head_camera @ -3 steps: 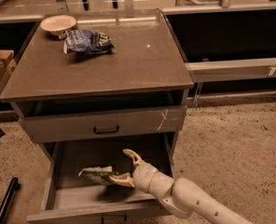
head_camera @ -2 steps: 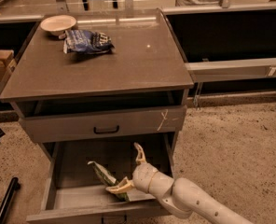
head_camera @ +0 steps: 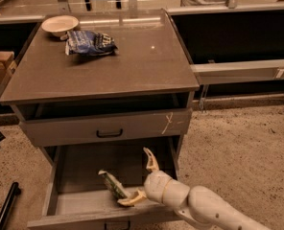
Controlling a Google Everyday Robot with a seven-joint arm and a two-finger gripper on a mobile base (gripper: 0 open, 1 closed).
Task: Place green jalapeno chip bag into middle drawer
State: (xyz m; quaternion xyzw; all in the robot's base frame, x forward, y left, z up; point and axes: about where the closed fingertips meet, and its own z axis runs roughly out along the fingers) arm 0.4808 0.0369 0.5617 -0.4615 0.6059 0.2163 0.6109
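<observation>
middle drawer (head_camera: 79, 169): bag (head_camera: 112, 184) beside end effector (head_camera: 133, 177)

Reached in from the lower right corner with one pale arm (head_camera: 214, 211), its thick rounded segments lying low and slanting up toward the left. Ended in a bulbous wrist (head_camera: 159, 188) just above the front right part of the open middle drawer (head_camera: 75, 218). Carried the gripper (head_camera: 139, 180) there, pointed left into the drawer's hollow. Held the jaws spread wide apart: one tan finger (head_camera: 150, 159) curved upward, the other (head_camera: 130, 200) stretched low and leftward, tip right at the lower end of the green jalapeno chip bag (head_camera: 112, 183); contact impossible to judge.
</observation>
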